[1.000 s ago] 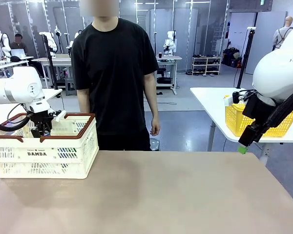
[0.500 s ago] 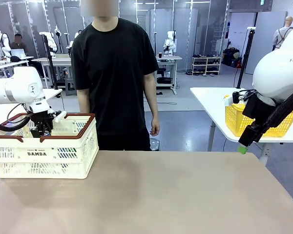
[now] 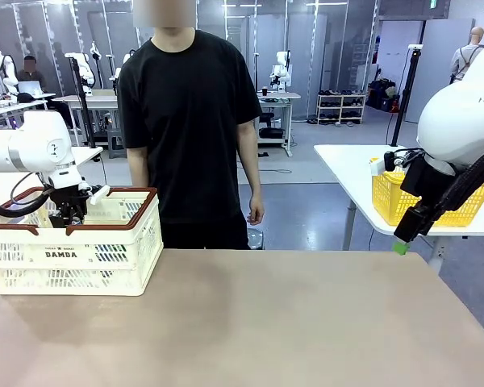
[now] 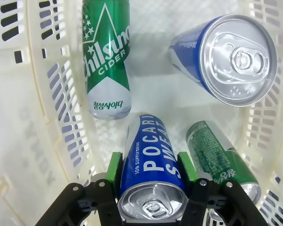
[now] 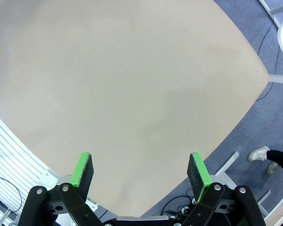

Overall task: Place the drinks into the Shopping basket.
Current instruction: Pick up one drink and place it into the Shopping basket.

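The cream-white Shopping basket (image 3: 73,256) with a brown rim stands on the table at the far left. My left gripper (image 3: 66,214) reaches down into it. In the left wrist view the left gripper (image 4: 151,165) is shut on a blue-and-white drink can (image 4: 153,160), top toward the camera, just above the basket floor (image 4: 151,42). Four more drinks lie in the basket: a green can (image 4: 106,56), a blue can (image 4: 226,56) and two more green cans (image 4: 219,165). My right gripper (image 3: 403,240) hangs open above the table's right part, its fingers (image 5: 83,170) holding nothing.
A person in a black shirt (image 3: 189,121) stands at the far side of the table, arms down. A yellow mesh basket (image 3: 423,201) sits on another table behind my right arm. The brown tabletop (image 3: 258,322) spreads out right of the crate.
The left arm has shifted very slightly to the left over the basket, with the blue can still in its grip. The right arm has not moved.
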`<control>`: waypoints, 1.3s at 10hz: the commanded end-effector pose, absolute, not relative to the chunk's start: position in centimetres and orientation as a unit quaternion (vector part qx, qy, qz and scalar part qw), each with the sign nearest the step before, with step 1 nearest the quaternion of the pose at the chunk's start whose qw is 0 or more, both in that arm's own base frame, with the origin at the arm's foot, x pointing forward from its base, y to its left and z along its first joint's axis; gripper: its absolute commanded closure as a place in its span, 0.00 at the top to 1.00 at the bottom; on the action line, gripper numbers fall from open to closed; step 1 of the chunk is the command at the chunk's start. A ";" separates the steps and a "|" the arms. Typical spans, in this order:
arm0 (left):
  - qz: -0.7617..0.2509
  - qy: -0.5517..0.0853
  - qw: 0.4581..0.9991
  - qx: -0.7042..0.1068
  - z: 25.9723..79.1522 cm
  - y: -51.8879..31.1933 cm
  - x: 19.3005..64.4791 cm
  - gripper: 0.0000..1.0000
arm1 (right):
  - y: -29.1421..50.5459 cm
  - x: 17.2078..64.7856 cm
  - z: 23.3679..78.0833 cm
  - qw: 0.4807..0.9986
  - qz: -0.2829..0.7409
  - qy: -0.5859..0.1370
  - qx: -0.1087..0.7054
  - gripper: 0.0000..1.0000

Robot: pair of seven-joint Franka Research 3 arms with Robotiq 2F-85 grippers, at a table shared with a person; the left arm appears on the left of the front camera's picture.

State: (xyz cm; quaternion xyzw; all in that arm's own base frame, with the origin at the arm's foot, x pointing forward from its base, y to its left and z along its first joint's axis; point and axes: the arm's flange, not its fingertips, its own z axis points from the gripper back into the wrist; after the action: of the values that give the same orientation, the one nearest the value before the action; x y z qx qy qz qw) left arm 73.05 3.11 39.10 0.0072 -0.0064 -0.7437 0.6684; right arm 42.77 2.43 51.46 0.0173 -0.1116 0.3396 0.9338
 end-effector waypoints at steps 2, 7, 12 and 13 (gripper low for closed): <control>-0.739 -0.028 0.673 0.011 37.0 3.2 69.8 0.58 | 2.2 42.7 51.5 0.931 0.347 -0.111 0.016 1.00; -0.742 -0.050 0.669 -0.008 35.3 3.5 69.7 0.58 | 2.2 42.7 51.5 0.931 0.347 -0.111 0.016 1.00; -0.749 -0.022 0.662 -0.012 34.4 2.8 70.0 0.58 | 2.2 42.7 51.5 0.931 0.347 -0.111 0.016 1.00; -0.750 -0.021 0.661 -0.022 34.4 2.8 70.0 0.58 | 2.2 42.7 51.5 0.931 0.347 -0.111 0.016 1.00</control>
State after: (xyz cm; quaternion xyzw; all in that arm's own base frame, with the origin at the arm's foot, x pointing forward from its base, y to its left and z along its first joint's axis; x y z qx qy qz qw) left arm 70.84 2.35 38.33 -0.0010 -0.0404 -0.7404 0.6710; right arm 42.77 2.43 51.45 0.0173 -0.1116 0.3396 0.9338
